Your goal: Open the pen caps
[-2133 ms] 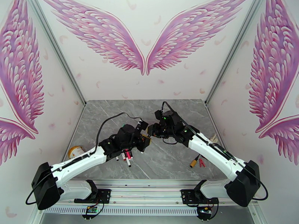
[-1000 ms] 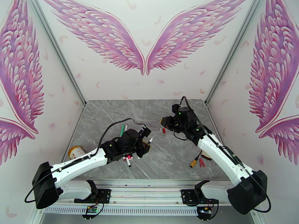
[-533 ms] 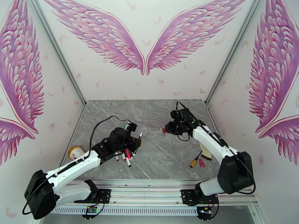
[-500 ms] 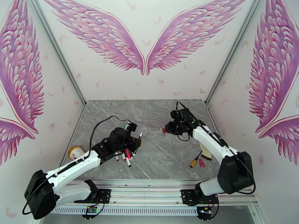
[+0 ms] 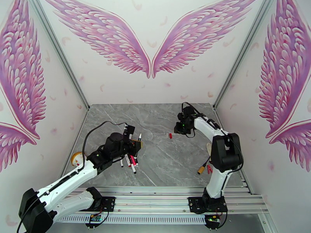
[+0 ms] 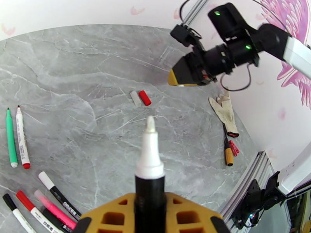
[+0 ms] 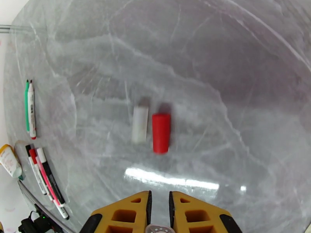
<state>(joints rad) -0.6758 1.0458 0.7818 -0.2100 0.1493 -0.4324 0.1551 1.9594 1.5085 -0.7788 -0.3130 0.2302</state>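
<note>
My left gripper (image 6: 150,212) (image 5: 133,143) is shut on an uncapped pen (image 6: 149,160) with a black barrel and a bare white tip pointing up and forward. A white pen cap (image 6: 135,98) (image 7: 140,124) and a red pen cap (image 6: 145,97) (image 7: 161,133) (image 5: 170,135) lie side by side mid-table. My right gripper (image 7: 159,208) (image 5: 176,129) (image 6: 182,74) hovers just right of them, its fingers closed on another pen cap. Several capped pens (image 5: 130,162) (image 6: 46,199) lie below my left gripper. A green pen (image 6: 11,138) and a red-ended pen (image 6: 21,136) lie apart to the left.
A stubby orange-and-black cylinder (image 5: 202,168) (image 6: 228,154) and a small red clip (image 5: 210,169) lie at the near right. A white glove (image 6: 224,110) rests by the right wall, and a paper cup (image 5: 77,157) stands at the left edge.
The two grippers met mid-table, then parted. My left gripper drew back left holding the uncapped pen. My right gripper drew back a little to the right with the pulled-off cap, leaving the other caps on the table.
</note>
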